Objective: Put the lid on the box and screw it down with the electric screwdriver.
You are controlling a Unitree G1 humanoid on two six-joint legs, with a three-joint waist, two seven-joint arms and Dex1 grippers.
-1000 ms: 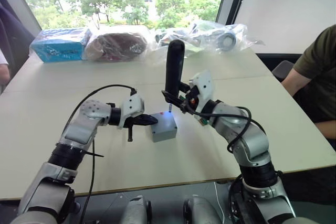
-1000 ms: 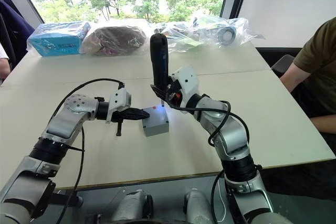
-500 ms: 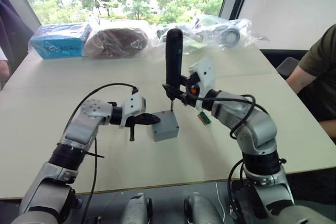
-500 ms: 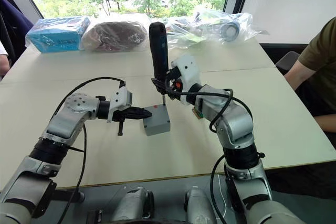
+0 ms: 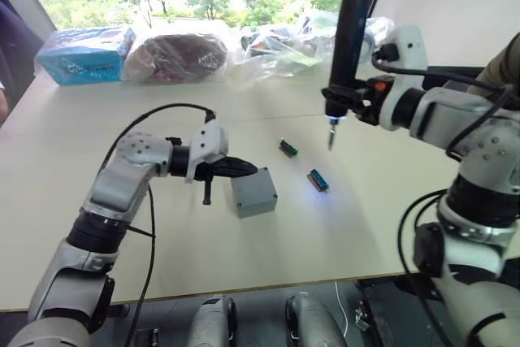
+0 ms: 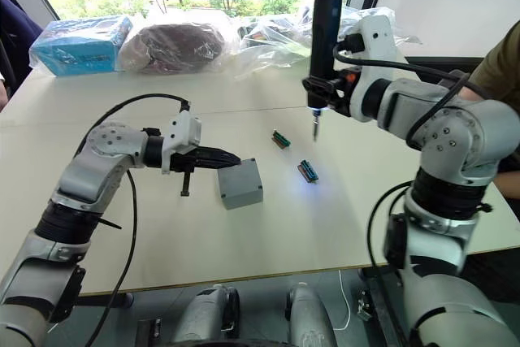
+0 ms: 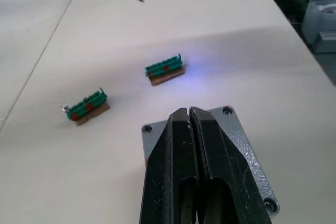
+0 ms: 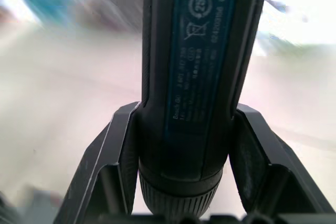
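The grey box stands in the middle of the table with the lid lying on top, screw holes showing at its corners. My left gripper is shut, and its fingers reach over the lid from the box's left side. Whether they touch the lid I cannot tell. Off to the right and well above the table, my right gripper is shut on the electric screwdriver. The tool stands upright with its bit pointing down, apart from the box.
Two small green-and-brown connector blocks lie right of the box, under the screwdriver. A blue carton and plastic-wrapped bundles line the far edge. A person sits at the right.
My right arm has swung the screwdriver up and to the right, away from the box, uncovering the two connector blocks. The left gripper stays at the box.
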